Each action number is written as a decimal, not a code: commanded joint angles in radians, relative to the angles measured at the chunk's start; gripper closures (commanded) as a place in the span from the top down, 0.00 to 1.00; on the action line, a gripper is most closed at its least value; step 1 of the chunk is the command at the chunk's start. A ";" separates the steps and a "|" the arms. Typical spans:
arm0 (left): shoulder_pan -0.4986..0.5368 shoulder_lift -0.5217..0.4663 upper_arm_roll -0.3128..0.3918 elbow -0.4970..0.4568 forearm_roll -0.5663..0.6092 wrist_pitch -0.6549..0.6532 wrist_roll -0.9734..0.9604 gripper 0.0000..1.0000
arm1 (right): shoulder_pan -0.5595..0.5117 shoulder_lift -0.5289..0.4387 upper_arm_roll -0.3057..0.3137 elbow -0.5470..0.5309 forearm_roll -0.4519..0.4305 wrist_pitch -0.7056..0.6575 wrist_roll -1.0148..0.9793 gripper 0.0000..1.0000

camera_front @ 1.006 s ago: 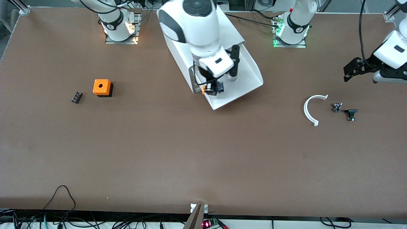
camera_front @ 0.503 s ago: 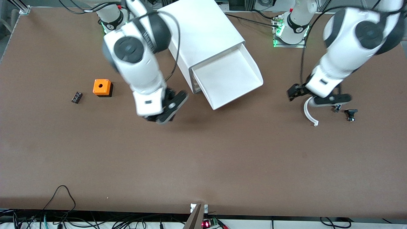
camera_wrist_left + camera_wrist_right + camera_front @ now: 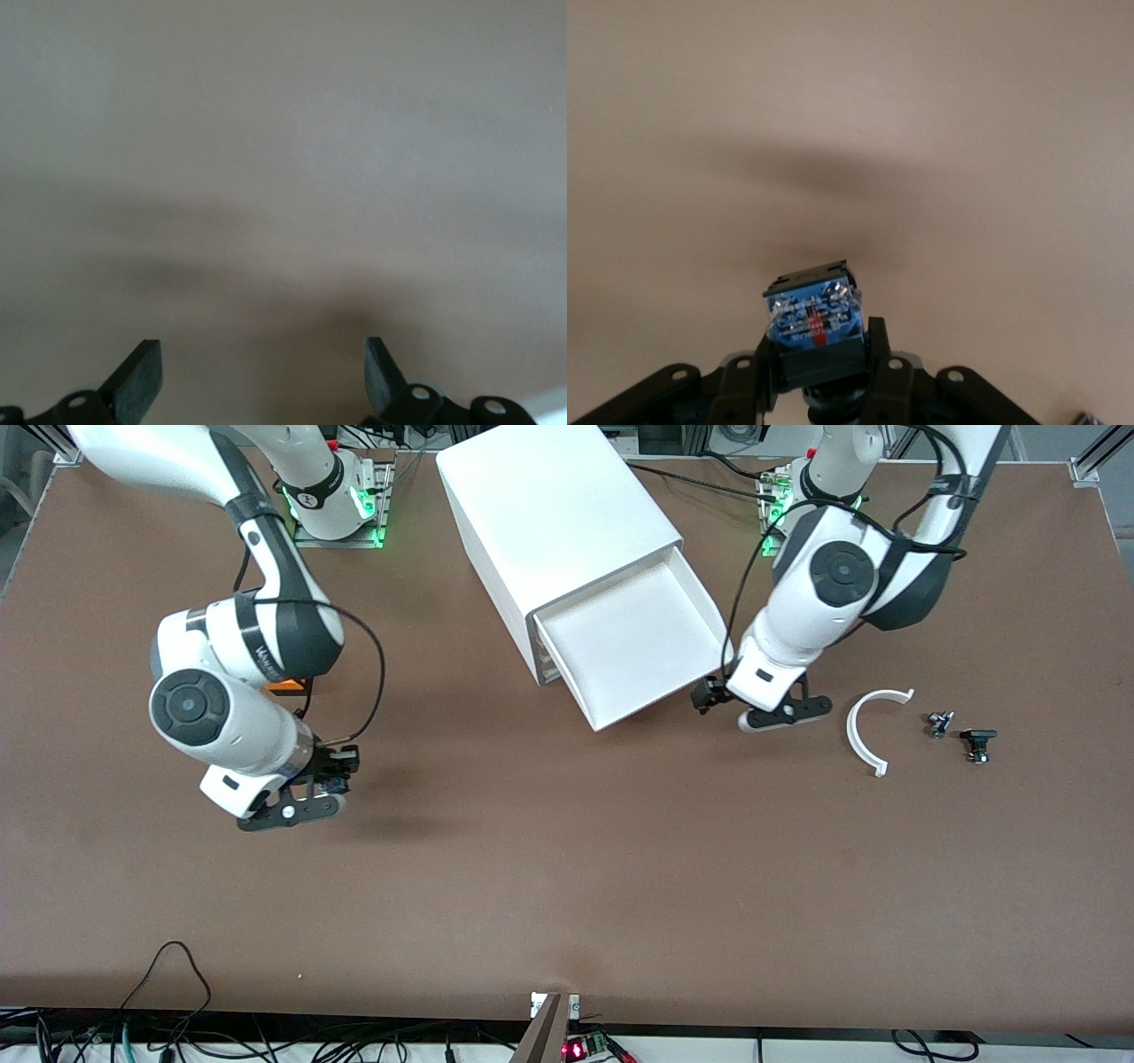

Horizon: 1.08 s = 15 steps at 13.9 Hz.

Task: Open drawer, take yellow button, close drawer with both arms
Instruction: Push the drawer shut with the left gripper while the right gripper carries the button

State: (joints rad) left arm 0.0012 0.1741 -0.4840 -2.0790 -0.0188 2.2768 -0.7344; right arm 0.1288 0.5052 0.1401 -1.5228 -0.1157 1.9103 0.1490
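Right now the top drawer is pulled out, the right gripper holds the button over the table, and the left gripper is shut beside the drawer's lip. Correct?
Not quite. The left gripper is open, as the left wrist view shows. The rest stands: the drawer is out, and the right gripper is shut on the button over the table.

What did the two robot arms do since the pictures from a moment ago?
The right gripper lifted the button out of the drawer and carried it, shut on it, over bare table near the orange cube. The left gripper, open, swung in beside the drawer's front lip. The drawer stayed open; the white arc stayed put.
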 commanded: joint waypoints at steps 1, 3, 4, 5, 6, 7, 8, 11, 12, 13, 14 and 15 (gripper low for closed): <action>-0.038 -0.010 -0.036 -0.045 -0.012 0.017 -0.059 1.00 | -0.104 -0.053 0.006 -0.131 0.005 0.033 0.011 0.27; -0.040 -0.024 -0.079 -0.078 -0.027 0.015 -0.063 1.00 | -0.153 -0.053 0.006 -0.181 0.007 0.059 -0.025 0.29; -0.040 -0.034 -0.112 -0.098 -0.030 0.012 -0.060 1.00 | -0.172 -0.053 0.006 -0.216 0.007 0.096 -0.069 0.29; -0.040 -0.048 -0.154 -0.118 -0.030 0.007 -0.047 1.00 | -0.184 -0.054 0.006 -0.259 0.008 0.149 -0.125 0.29; -0.040 -0.059 -0.204 -0.131 -0.032 0.003 -0.046 1.00 | -0.204 -0.057 0.006 -0.316 0.007 0.220 -0.158 0.29; -0.038 -0.076 -0.246 -0.147 -0.030 0.003 -0.046 1.00 | -0.215 -0.059 0.006 -0.379 0.005 0.310 -0.189 0.29; -0.038 -0.088 -0.277 -0.154 -0.030 0.001 -0.046 1.00 | -0.224 -0.059 0.006 -0.429 0.005 0.379 -0.213 0.29; -0.036 -0.097 -0.309 -0.158 -0.030 -0.020 -0.045 1.00 | -0.235 -0.074 0.001 -0.536 0.004 0.515 -0.235 0.29; -0.036 -0.096 -0.309 -0.158 -0.030 -0.019 -0.045 1.00 | -0.235 -0.077 -0.010 -0.577 0.004 0.579 -0.245 0.29; -0.036 -0.096 -0.309 -0.156 -0.030 -0.019 -0.045 1.00 | -0.235 -0.083 -0.020 -0.618 0.004 0.640 -0.262 0.29; -0.035 -0.096 -0.309 -0.156 -0.030 -0.017 -0.043 1.00 | -0.235 -0.091 -0.025 -0.640 0.004 0.674 -0.276 0.29; -0.027 -0.097 -0.308 -0.153 -0.029 -0.014 -0.042 1.00 | -0.235 -0.096 -0.027 -0.642 0.005 0.671 -0.276 0.34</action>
State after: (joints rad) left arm -0.0350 0.0999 -0.7799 -2.2211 -0.0216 2.2720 -0.7993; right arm -0.0928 0.4718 0.1131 -2.0958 -0.1159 2.5463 -0.0962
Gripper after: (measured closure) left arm 0.000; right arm 0.595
